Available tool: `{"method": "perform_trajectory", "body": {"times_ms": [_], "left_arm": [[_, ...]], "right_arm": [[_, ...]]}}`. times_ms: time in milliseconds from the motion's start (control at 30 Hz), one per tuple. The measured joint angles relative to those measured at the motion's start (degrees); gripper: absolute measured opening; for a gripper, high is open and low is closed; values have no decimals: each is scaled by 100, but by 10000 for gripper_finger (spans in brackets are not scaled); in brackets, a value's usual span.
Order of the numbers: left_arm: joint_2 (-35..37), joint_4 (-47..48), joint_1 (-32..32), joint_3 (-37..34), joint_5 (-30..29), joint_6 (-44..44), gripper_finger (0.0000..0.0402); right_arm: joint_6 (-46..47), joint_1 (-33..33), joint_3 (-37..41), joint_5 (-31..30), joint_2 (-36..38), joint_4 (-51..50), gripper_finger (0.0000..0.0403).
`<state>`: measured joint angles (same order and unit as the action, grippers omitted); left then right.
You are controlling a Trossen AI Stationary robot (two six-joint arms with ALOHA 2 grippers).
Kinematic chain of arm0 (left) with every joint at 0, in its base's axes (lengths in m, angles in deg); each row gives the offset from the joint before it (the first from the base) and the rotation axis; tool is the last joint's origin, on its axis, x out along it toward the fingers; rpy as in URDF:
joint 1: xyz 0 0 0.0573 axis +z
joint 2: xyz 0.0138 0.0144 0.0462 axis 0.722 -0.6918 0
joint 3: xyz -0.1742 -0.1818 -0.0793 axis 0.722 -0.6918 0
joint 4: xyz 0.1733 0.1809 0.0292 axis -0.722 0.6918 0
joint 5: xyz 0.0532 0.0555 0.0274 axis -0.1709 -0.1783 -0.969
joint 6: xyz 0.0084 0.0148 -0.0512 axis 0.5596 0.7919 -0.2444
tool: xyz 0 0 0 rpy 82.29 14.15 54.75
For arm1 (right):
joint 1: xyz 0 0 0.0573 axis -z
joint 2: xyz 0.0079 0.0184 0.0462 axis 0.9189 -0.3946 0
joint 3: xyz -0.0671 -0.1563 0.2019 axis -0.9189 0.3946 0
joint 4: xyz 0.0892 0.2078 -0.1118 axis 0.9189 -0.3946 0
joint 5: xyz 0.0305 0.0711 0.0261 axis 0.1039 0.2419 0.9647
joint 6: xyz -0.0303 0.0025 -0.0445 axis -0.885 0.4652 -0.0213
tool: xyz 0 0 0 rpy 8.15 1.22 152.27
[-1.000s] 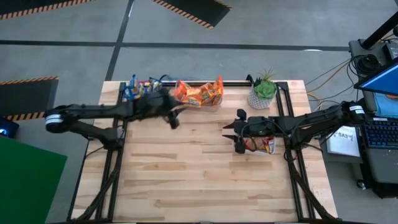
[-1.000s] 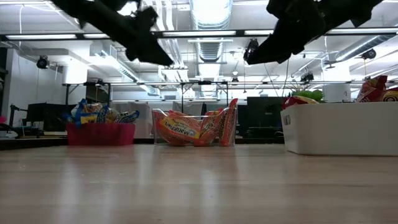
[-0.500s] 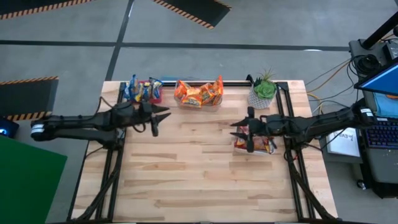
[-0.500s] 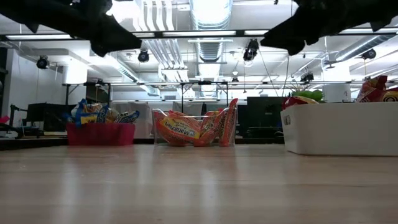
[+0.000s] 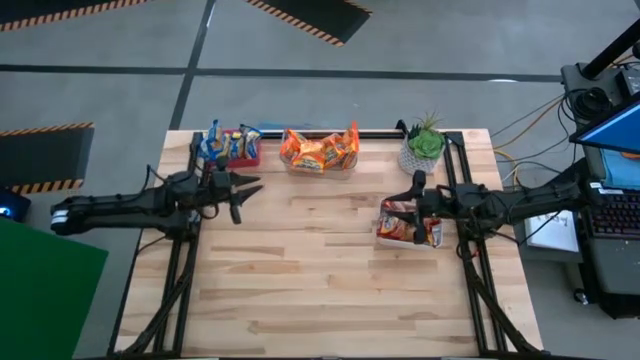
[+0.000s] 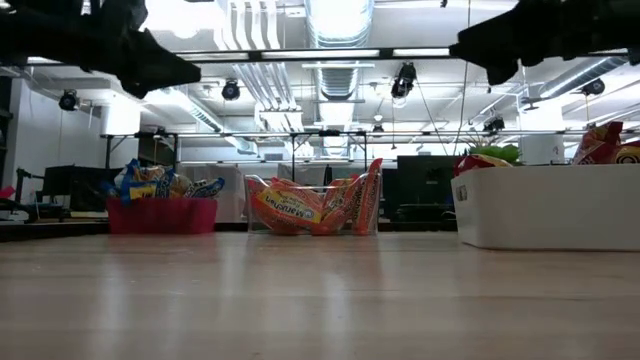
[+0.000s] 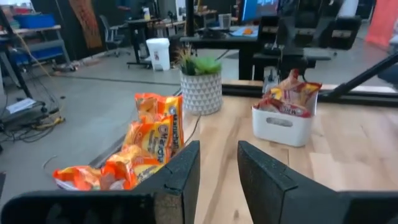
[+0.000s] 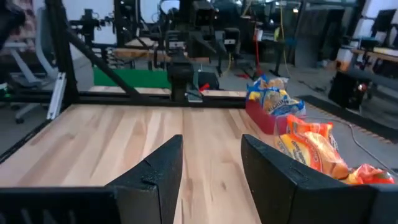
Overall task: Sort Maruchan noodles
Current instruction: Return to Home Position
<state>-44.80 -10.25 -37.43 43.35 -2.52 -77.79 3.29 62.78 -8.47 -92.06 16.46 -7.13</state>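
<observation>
The Maruchan noodles sit in three bins. Blue-marked packets stand in a red bin (image 5: 228,146) at the far left, and orange ones in a clear bin (image 5: 320,152) at the far middle. Red-marked packets are in a white bin (image 5: 408,226) on the right. My left gripper (image 5: 245,193) hovers open near the table's left side, on the near side of the red bin. In its wrist view (image 7: 219,149) it holds nothing. My right gripper (image 5: 413,195) hovers open over the white bin's far edge and is also empty (image 8: 211,143). In the low view both arms are high above the table.
A potted green plant (image 5: 423,148) stands at the far right corner beside the white bin. A black rail (image 5: 375,132) runs along the far edge behind the bins. Bare wood (image 5: 320,270) spans the middle and near part of the table.
Both arms have drawn back outward and risen a little. The left gripper has moved from beside the clear bin toward the table's left edge. The right gripper has moved from left of the white bin toward the right edge, over that bin. The packets have stayed put.
</observation>
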Motion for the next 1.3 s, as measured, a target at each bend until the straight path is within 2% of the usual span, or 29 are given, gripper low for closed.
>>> {"method": "perform_trajectory", "body": {"times_ms": [467, 867, 1100, 1300], "left_arm": [[1355, 185, 2, -604, 501, -107, 91], [2156, 315, 2, -1156, 708, -498, 91], [2458, 316, 2, -1478, 732, -779, 91], [2601, 116, 2, -1814, 742, -892, 91]], "right_arm": [[-14, 28, 1009, 122, 1677, 240, 153], [-30, 25, 1704, 128, 2718, 222, 153], [-168, 25, 1754, 123, 3098, 59, 153], [-85, 27, 1756, 119, 3138, -173, 153]]}}
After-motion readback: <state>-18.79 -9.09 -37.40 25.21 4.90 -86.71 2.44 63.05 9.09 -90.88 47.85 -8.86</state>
